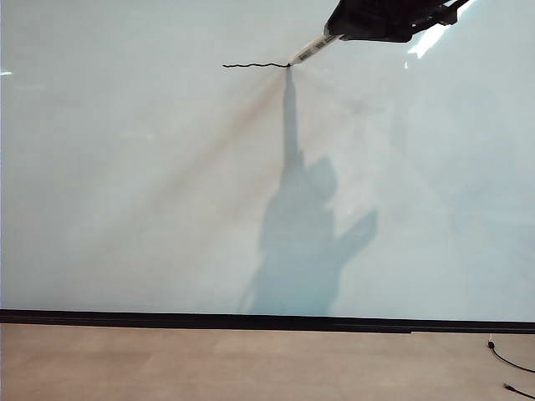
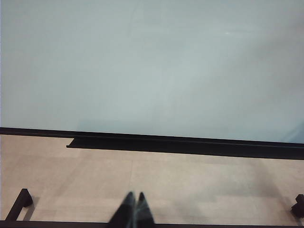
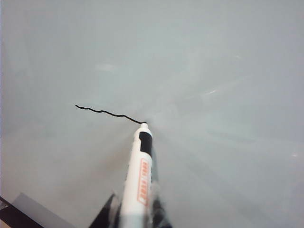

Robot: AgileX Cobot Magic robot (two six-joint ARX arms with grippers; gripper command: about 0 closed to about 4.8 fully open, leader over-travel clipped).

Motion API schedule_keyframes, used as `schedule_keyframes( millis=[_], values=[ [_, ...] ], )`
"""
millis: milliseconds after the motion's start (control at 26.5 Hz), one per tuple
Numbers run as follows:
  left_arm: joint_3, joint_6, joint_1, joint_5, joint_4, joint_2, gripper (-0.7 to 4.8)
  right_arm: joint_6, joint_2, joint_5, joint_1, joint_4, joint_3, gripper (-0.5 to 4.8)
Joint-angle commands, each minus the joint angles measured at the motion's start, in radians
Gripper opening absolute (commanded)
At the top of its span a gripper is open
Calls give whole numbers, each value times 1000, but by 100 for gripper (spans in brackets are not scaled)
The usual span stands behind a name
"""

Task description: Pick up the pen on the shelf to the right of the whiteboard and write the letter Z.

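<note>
Floor (image 1: 251, 363): tan and bare, lying in front of the board; a thin dark cable sits at its right edge.
Left gripper (image 2: 133, 209): parked low over the floor, well short of the board, fingers pinched together on nothing; it looks idle while the other arm writes.
Ledge (image 2: 185, 145): a black strip running along the board's bottom edge.
Right gripper (image 1: 351, 32): up near the board's top edge, clenched on the pen.
Pen (image 3: 138, 178): white barrel held slanted, so its dark tip meets the board.
Stroke (image 1: 255, 65): one wobbly black line ending at the tip, probably the Z's top bar; diagonal and base not yet drawn.
Board (image 1: 125, 184): large, glossy, pale grey-white, carrying the arm's shadow.
</note>
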Motion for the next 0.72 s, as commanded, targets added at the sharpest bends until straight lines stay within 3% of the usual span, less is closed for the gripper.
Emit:
schedule_keyframes(
  millis=[38, 264, 378, 491, 718],
  values=[
    [2, 5, 0, 1, 5, 0, -4, -3, -7, 14, -5, 18, 3, -5],
    [2, 5, 0, 0, 5, 0, -4, -13, -14, -13, 66, 9, 2, -5],
    [2, 5, 0, 0, 5, 0, -4, -49, -6, 22, 177, -30, 3, -5],
    [2, 5, 0, 0, 5, 0, -5, -61, 26, 69, 229, -40, 4, -5],
    [2, 5, 0, 0, 5, 0, -5, -61, 100, 76, 245, -63, 10, -5]
  ],
)
